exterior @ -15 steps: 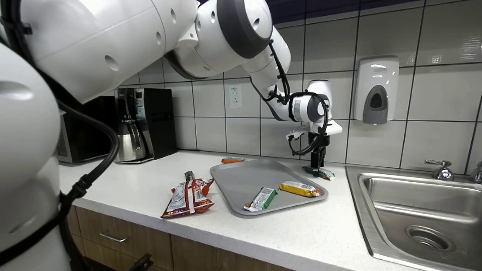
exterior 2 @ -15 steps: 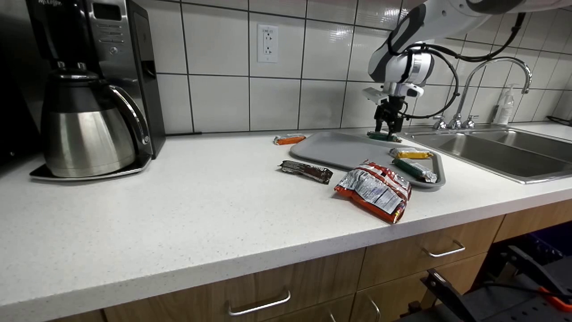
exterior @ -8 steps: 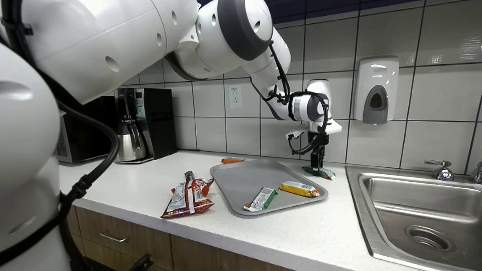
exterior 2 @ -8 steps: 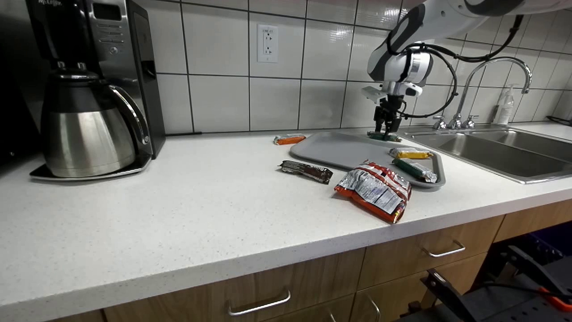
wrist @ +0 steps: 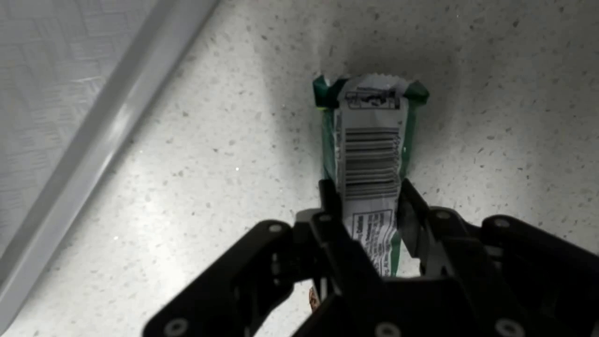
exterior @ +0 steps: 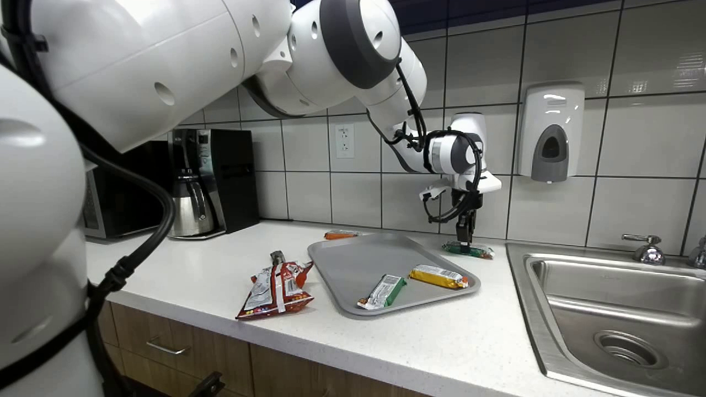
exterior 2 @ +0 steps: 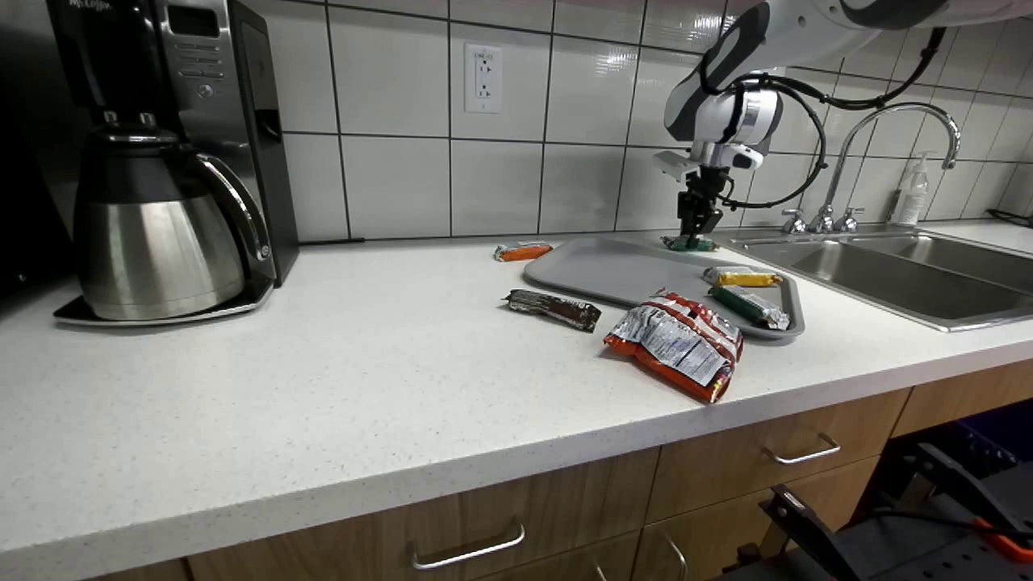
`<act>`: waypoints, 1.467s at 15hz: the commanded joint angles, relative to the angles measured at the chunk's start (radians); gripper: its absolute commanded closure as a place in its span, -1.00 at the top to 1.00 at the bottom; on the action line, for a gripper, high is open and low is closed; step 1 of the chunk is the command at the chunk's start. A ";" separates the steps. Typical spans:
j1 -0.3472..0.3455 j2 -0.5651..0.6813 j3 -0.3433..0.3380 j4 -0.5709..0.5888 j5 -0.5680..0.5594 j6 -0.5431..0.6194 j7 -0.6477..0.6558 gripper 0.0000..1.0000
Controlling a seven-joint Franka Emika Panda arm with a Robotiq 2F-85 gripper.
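The black two-fingered gripper (wrist: 368, 199) is clamped on a slim green-and-white foil-wrapped bar (wrist: 373, 154), one finger along each side near the bar's middle. Whether this bar touches the white speckled counter (exterior 2: 363, 363) beneath cannot be told. It is just outside the grey plastic tray (exterior: 369, 259), off the edge that faces the white tiled wall (exterior: 353, 193). In the wrist view a strip of counter divides the bar from the tray's raised rim; away from the tray, only the speckled counter shows.

The clamped bar carries a barcode and a panel of small print, mostly too fine to read. In an exterior view "Mr. Coffee" shows atop a black-and-steel coffee maker (exterior 2: 206, 121), well apart from the tray.

On the tray's sink end lie a yellow foil-wrapped bar (exterior: 438, 277) and a second bar in green and silver (exterior: 384, 292). Beside the tray's long edge away from the wall rest a shiny red snack bag (exterior 2: 682, 343) and a dark brown wrapped bar (exterior 2: 557, 310). An orange-and-silver wrapped bar (exterior 2: 523, 252) lies near the tray's end towards the coffee maker. The wall stands close behind the gripper, hemming it in beyond the tray
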 commanded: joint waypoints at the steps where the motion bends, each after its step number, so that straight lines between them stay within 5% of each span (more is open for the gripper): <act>1: -0.025 0.017 0.026 0.054 0.011 -0.049 0.003 -0.83; 15: -0.026 -0.112 0.075 -0.071 0.016 -0.047 -0.224 -0.83; 22: -0.006 -0.241 0.063 -0.256 0.006 -0.001 -0.402 -0.83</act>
